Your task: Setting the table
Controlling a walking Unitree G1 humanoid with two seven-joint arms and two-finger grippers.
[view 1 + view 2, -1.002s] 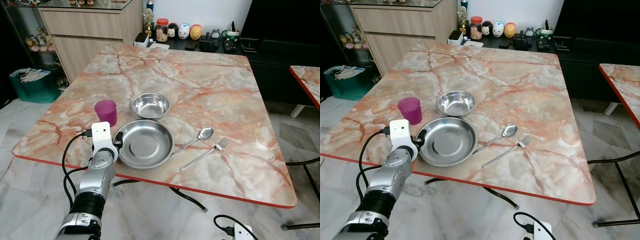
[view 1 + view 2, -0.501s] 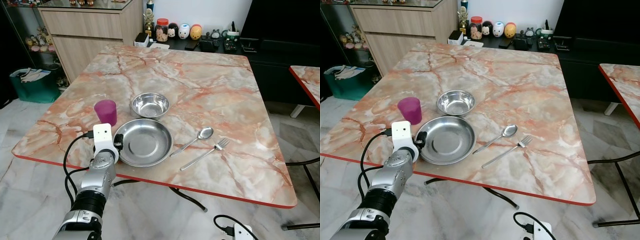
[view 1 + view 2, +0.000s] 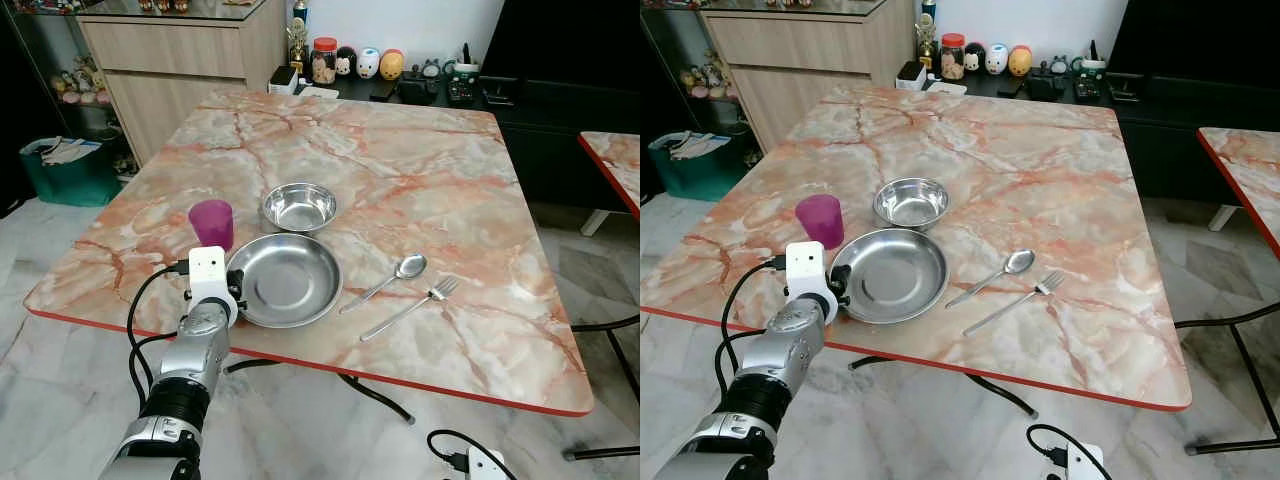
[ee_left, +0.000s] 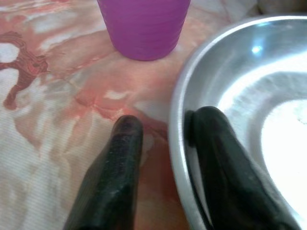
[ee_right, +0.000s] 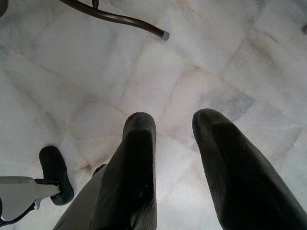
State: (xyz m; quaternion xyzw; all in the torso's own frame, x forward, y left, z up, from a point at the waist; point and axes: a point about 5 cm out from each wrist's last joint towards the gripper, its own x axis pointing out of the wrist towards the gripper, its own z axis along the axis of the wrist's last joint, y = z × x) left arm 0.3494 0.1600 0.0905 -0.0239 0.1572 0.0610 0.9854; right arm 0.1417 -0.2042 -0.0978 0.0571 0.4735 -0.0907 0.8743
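1. Jaws on my left gripper (image 4: 160, 134) straddle the rim of the wide, shallow stainless-steel plate (image 4: 249, 96) in the left wrist view: one black finger (image 4: 213, 143) sits inside the dish and the other outside on the marble. I read this as open jaws around the rim, not a grip, since a sliver of tabletop shows between the outer finger and the metal. The purple plastic cup (image 4: 144, 26) stands just beyond the fingertips, near but apart from the plate; its top is cut off.

2. From the left eye view, the left gripper meets the plate at its left edge, near the table's front edge. The plate rests on the pink-veined marble table (image 3: 400, 150), just in front of the small round steel bowl (image 3: 300, 208), with the cup (image 3: 211, 222) to its left. The steel spoon (image 3: 390, 278) and steel fingered fork (image 3: 412, 306) lie right of the plate, parallel, handles slanting toward the front edge. The gripper's fingers are hidden behind its white wrist housing.

3. The right eye view shows the same layout; the left arm is plainly the nearer one to the plate.

4. In the right wrist view, my right gripper (image 5: 170, 127) hangs with fingers parted and empty above pale marble floor tiles (image 5: 201, 62).
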